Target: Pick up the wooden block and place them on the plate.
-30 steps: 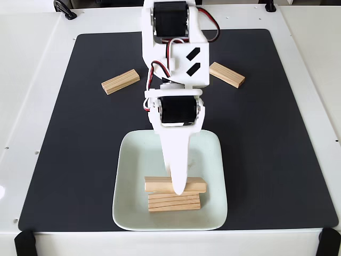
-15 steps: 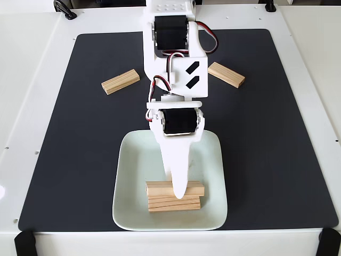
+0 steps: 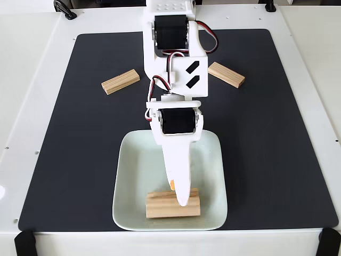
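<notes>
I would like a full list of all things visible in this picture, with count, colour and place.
Wooden blocks on the plate: apparently two, light pine, stacked at the near part of the plate, partly hidden by the gripper.
Wooden block: one, light pine, on the mat, far left.
Wooden block: one, light pine, on the mat, far right.
Plate: one, pale mint-white, near edge of the mat.
Mat: one, black, covering the table.
Table: one, white.
Arm: one, white.
Gripper: one, white, at the stacked blocks.

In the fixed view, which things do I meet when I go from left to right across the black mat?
Left wooden block → plate, with stacked blocks under the gripper → right wooden block.
</notes>
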Action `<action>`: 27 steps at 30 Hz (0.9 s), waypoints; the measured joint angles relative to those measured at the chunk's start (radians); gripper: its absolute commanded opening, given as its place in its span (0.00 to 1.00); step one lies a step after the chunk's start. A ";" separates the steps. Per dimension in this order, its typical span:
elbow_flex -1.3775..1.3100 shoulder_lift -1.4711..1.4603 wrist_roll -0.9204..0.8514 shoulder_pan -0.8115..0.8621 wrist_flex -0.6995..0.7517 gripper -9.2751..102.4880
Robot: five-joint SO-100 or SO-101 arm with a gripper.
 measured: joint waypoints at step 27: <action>1.048 1.101 -0.321 -0.052 0.183 0.36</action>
